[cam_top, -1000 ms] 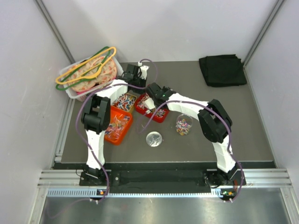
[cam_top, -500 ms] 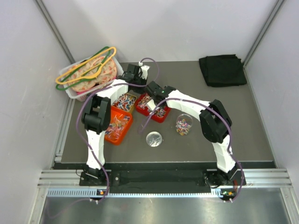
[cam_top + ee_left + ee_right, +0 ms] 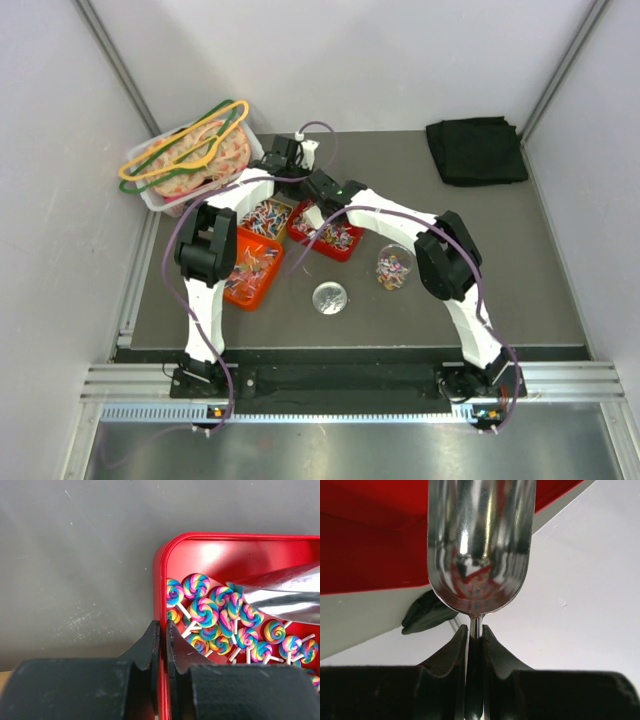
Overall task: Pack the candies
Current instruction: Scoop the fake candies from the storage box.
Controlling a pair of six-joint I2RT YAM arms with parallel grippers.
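The candies are tiny rainbow swirl lollipops lying in a red tray; the tray also shows in the top view. My left gripper is shut on the tray's left rim, one finger inside and one outside. My right gripper is shut on the thin handle of a metal scoop, whose bowl is tipped over the tray; no candy shows in it. The scoop's tip rests among the candies. In the top view the left gripper and right gripper meet at the tray's far end.
An orange tray and a yellow tray of candies lie left of the red tray. A clear cup holding candies stands to its right, with a clear lid in front. A bin with pink-orange items and hangers is at far left, a black cloth at far right.
My right gripper has stayed with the scoop over the red tray. The left gripper has stayed clamped on the rim.
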